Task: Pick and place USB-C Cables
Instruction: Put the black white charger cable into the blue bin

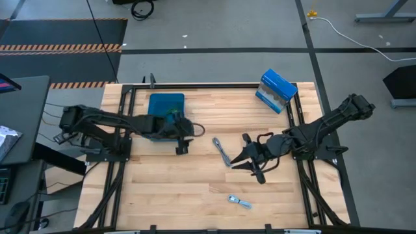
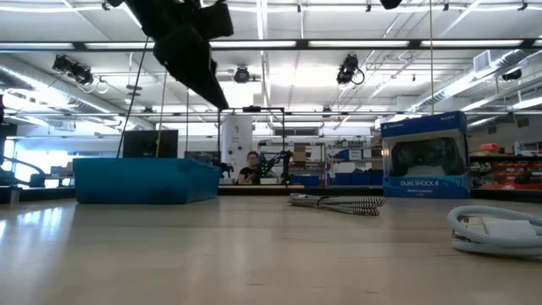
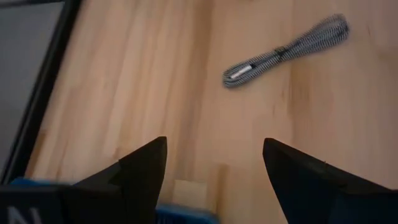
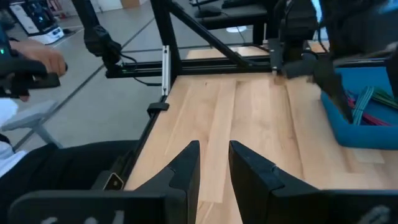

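I am watching the grey braided cable lying loose on the bare wood table, between my two grippers. Its long axis is running diagonally, one end pointing toward the far side of the table and the other toward the right gripper. That gripper is hovering well above the cable's nearer end, so I am not judging the right arm the nearer one for this pick. Its fingers are standing narrow, with only a slim gap between them, and are holding nothing; they would need to spread before closing across the cable.

The left gripper is hanging at the near edge of the blue tray, with the grey cable ahead of it and off to one side, no farther than it is from the right gripper. Its fingers are standing wide and empty.

A second cable, pale blue-silver, is lying well apart from both grippers, toward the table's front edge, on the right arm's side. Coloured cables are already sitting in the tray, purple and green among them. The blue-and-white box is standing at the far right corner, out of the way.
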`<state>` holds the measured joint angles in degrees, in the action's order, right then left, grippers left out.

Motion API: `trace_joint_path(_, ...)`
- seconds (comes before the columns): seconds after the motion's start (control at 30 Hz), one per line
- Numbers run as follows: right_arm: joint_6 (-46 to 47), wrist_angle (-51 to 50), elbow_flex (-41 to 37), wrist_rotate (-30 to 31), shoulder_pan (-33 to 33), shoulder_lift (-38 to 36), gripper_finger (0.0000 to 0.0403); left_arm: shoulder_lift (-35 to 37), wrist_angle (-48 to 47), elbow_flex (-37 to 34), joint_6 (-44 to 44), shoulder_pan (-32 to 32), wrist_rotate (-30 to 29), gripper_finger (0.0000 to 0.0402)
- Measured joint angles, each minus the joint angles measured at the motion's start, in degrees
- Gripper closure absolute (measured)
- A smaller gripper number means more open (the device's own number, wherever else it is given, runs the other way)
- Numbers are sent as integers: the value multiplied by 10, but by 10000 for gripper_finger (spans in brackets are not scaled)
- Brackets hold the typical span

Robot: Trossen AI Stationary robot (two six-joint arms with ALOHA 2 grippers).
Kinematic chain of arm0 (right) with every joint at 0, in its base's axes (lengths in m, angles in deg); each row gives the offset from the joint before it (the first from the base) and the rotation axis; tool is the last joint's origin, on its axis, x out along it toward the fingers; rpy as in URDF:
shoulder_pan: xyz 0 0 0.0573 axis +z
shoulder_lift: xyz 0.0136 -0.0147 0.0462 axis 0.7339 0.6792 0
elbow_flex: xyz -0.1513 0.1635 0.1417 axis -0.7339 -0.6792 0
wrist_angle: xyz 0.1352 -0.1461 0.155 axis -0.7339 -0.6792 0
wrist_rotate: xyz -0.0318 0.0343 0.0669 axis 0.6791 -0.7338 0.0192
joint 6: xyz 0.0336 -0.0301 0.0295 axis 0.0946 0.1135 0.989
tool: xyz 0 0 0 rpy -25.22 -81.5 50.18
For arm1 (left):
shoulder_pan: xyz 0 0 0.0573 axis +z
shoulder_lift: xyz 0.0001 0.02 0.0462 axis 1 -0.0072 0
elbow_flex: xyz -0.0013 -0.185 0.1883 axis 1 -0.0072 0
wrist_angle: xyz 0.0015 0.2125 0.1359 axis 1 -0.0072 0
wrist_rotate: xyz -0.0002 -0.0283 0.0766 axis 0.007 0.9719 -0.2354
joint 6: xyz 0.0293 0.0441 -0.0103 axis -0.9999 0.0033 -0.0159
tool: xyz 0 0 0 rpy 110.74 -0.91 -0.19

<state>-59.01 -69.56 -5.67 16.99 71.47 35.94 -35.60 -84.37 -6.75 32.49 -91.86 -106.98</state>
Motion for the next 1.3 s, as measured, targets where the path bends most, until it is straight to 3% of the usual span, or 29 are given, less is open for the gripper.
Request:
trace_joint_path(0.17,14,0,0,2,10,0,312,-64,56,0,-52,-23,-20,127)
trace_joint_path(0.47,1,-10,0,3,17,0,312,-165,159,0,-232,-31,-63,127)
trace_joint_path(0.6,-9,-11,0,3,15,0,312,-189,192,15,-251,-27,-76,133)
trace_joint_path(0.8,-31,-11,0,17,15,0,312,-222,166,95,-245,-13,5,171)
trace_joint_path(1.0,-40,-13,0,25,13,0,312,-263,71,178,-240,2,90,208)
trace_joint_path(1.3,-38,-32,0,22,15,0,312,-335,43,247,-256,38,172,223)
